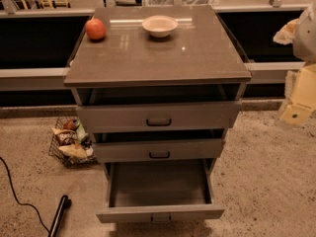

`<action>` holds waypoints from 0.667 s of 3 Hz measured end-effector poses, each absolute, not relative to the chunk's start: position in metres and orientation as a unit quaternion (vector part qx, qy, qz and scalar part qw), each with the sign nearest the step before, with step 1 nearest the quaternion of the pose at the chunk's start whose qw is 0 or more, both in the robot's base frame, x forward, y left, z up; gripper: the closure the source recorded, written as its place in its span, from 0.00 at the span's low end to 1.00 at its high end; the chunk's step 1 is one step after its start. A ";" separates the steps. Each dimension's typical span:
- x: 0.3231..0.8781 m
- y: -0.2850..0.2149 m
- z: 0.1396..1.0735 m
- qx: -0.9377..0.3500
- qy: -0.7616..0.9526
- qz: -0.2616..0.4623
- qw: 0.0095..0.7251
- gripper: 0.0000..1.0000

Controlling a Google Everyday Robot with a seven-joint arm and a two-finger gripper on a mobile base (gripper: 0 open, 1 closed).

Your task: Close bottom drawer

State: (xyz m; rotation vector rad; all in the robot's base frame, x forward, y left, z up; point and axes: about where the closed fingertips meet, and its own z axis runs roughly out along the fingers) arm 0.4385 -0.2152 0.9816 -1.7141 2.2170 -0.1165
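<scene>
The bottom drawer [160, 213] of a grey metal cabinet [158, 58] is pulled far out towards me. Its inside [158, 184] is bare, and its small dark handle [161, 218] sits at the centre of the front panel. The middle drawer [159, 149] and the top drawer [158, 116] each stand out a little. My gripper [296, 113] is at the right edge of the camera view, on a pale arm. It is well to the right of the cabinet, higher than the cabinet top, and touches nothing.
A red-orange fruit [96, 28] and a white bowl [159, 25] sit on the cabinet top. A wire basket of snack packets [71, 143] stands on the floor at the left. A black cable and rod [59, 214] lie at the front left. A low ledge [34, 73] runs behind.
</scene>
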 end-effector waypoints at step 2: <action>0.440 -0.212 0.943 -0.613 0.772 -0.016 0.169 0.00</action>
